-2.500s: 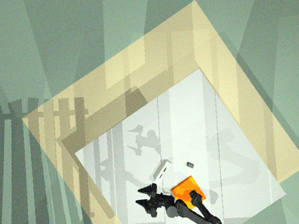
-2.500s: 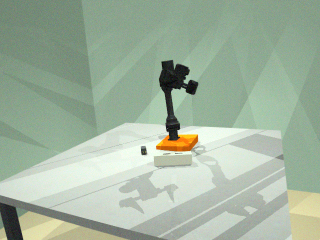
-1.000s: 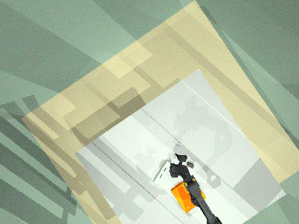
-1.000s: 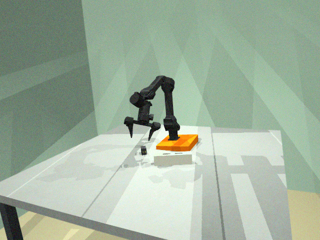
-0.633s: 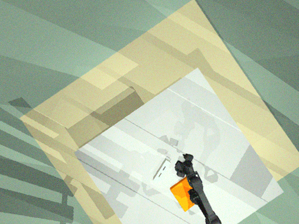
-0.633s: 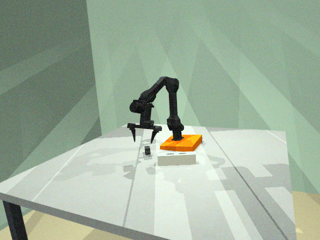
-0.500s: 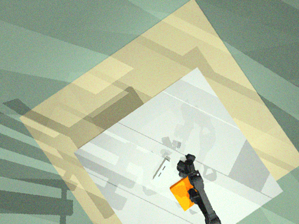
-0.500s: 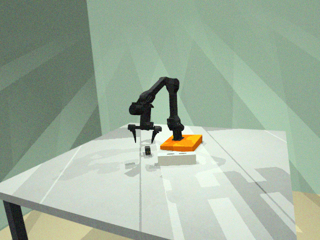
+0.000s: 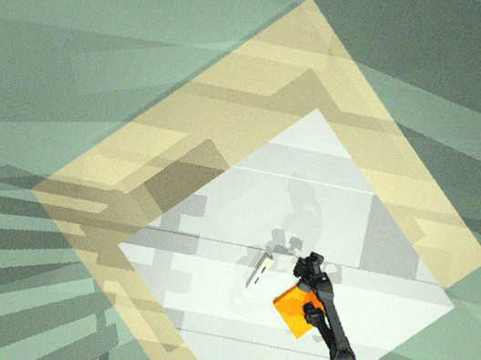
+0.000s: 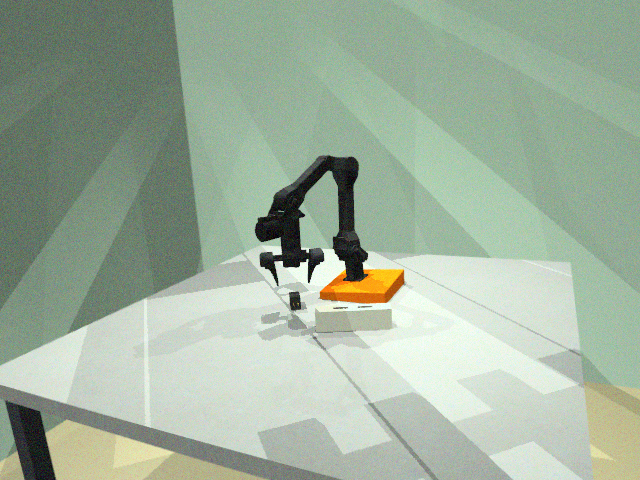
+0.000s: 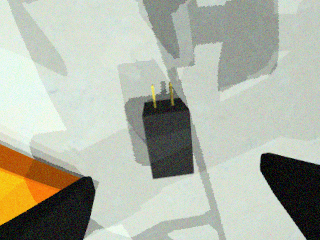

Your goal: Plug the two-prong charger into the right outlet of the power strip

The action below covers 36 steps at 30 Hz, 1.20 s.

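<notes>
The black charger (image 10: 295, 299) (image 11: 169, 142) lies on the table, its two gold prongs pointing to the top of the wrist view and towards the exterior camera. In the top view the arm hides it. My gripper (image 9: 307, 263) (image 10: 293, 283) (image 11: 177, 174) is open and empty, pointing down above the charger, with one finger on either side of it in the wrist view and not touching it. The white power strip (image 9: 267, 263) (image 10: 353, 320) lies beside the charger, to its right in the exterior view, with two dark outlets on top. Neither outlet holds a plug. The strip is outside the wrist view.
The orange base block (image 9: 292, 315) (image 10: 372, 286) (image 11: 25, 185) stands under the arm, behind the power strip in the exterior view. The white table (image 9: 220, 343) (image 10: 206, 382) carries bands of shadow and thin dark lines.
</notes>
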Each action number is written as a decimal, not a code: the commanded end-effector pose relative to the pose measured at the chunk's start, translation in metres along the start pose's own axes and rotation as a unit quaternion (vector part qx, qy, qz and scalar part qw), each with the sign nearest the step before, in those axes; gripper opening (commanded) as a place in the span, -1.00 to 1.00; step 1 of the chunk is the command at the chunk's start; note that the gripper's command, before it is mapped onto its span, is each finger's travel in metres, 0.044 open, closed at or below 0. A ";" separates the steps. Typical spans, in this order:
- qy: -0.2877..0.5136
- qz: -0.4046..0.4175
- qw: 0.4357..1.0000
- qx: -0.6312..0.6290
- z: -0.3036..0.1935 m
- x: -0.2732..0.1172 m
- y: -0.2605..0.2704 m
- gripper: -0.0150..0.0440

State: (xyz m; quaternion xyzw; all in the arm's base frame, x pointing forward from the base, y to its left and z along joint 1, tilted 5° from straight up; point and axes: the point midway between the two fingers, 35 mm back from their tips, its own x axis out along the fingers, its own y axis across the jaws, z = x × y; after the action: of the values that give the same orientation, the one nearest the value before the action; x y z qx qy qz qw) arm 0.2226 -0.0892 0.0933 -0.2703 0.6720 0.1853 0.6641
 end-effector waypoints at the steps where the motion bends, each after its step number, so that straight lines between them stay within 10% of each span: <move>1: 0.007 0.005 1.000 -0.002 -0.003 0.002 0.000 1.00; 36: 0.007 0.005 1.000 -0.002 0.001 0.054 0.001 1.00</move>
State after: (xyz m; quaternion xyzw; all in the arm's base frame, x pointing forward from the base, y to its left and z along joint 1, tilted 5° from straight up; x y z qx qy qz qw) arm 0.2259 -0.0941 0.0465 -0.2689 0.6753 0.1857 0.6612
